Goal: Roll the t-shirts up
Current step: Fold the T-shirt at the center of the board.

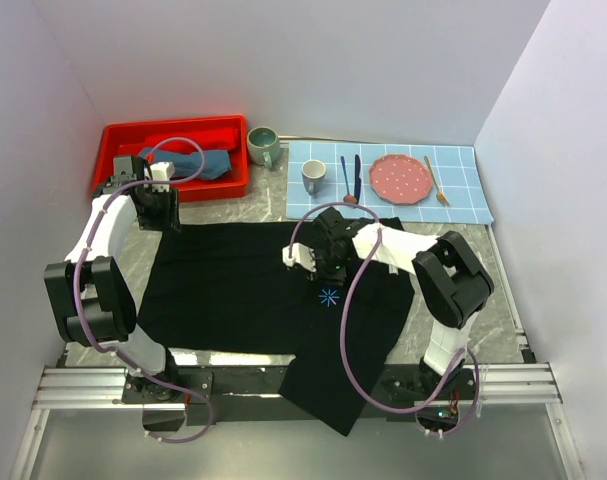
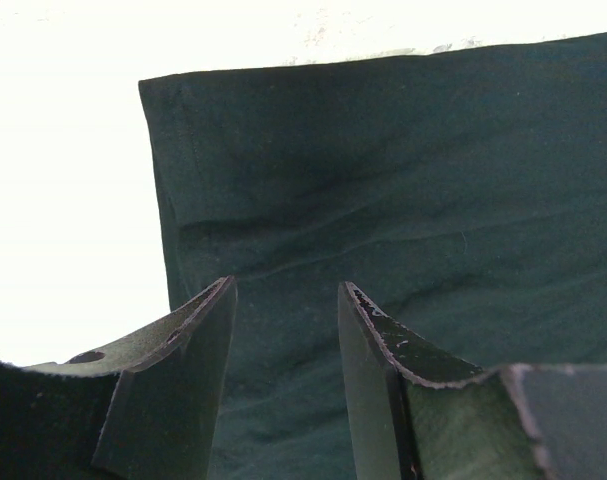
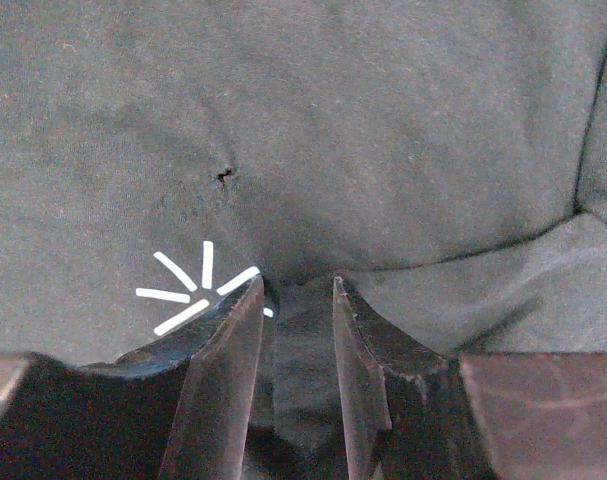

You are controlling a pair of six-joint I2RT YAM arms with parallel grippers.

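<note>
The large black t-shirt (image 1: 233, 285) lies spread flat on the table, its light-blue starburst logo (image 1: 329, 297) near the middle. My left gripper (image 1: 163, 218) hangs open over the shirt's far left corner (image 2: 173, 110), with only flat cloth showing between its fingers (image 2: 285, 292). My right gripper (image 1: 318, 265) is pressed onto the shirt just beside the logo (image 3: 188, 290). It is part open around a raised pinch of black cloth (image 3: 296, 300). The slate-blue rolled t-shirt (image 1: 195, 163) lies in the red bin.
The red bin (image 1: 123, 140) stands at the back left. Beside it are a green mug (image 1: 263, 146) and a grey mug (image 1: 314, 177). A blue-checked placemat (image 1: 465, 190) at the back right carries a pink plate (image 1: 401, 178) and cutlery. White walls enclose the table.
</note>
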